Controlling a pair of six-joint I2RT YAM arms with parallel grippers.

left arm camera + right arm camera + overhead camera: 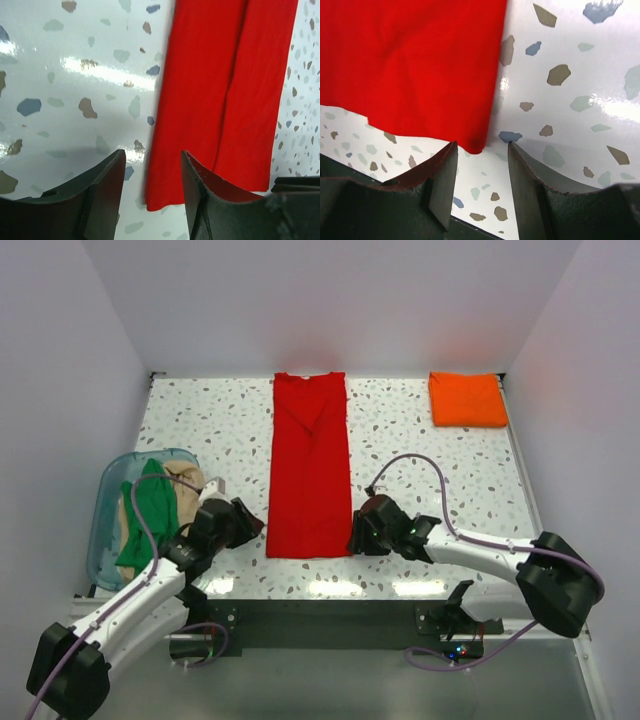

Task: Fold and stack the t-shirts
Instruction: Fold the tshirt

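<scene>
A bright red t-shirt (309, 462) lies flat on the table as a long narrow strip, folded lengthwise. My left gripper (252, 523) is open at its near left corner (160, 200), which lies between the fingers (197, 180). My right gripper (357, 532) is open at the near right corner (476, 142), which sits just ahead of the gap between the fingers (445, 165). An orange t-shirt (467, 399) lies folded at the far right. A green shirt (145, 515) and a tan one (188, 480) lie in the tub.
A clear bluish plastic tub (105, 510) stands at the left edge of the speckled table (200, 420). A dark strip (330, 615) runs along the table's near edge by the arm bases. White walls close in the far and side edges.
</scene>
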